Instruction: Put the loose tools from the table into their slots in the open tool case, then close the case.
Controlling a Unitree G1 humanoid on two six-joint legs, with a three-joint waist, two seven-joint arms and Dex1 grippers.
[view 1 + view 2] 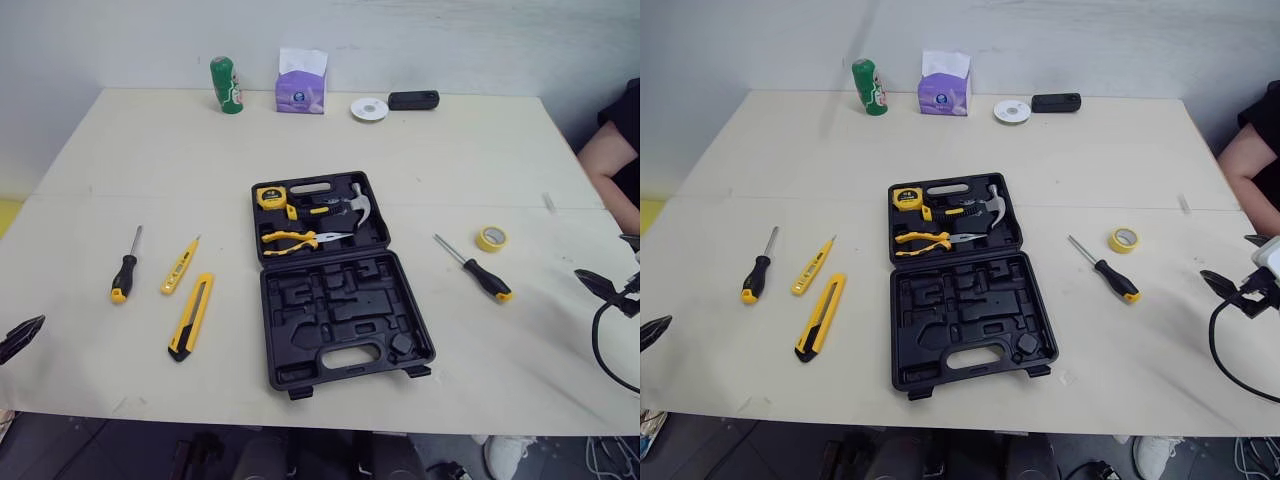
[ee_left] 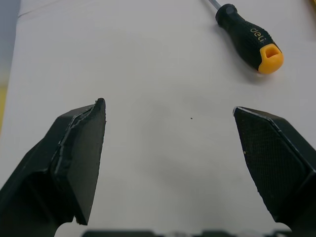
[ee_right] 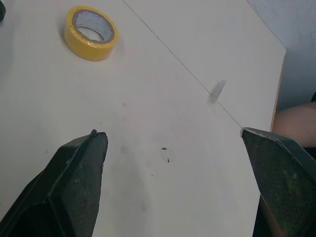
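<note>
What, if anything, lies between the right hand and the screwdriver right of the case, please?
Nothing visible does. Only tabletop lies between the open right hand and the screwdriver; the yellow tape roll sits beside the screwdriver's shaft, farther back, off that line. The stretch from the screwdriver to the tool case also holds nothing.

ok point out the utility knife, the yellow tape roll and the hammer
utility knife (image 1: 191, 316), left eye view, middle of its yellow body
yellow tape roll (image 3: 90, 52), right wrist view, its outer yellow wall
hammer (image 1: 360, 203), left eye view, its metal head
</note>
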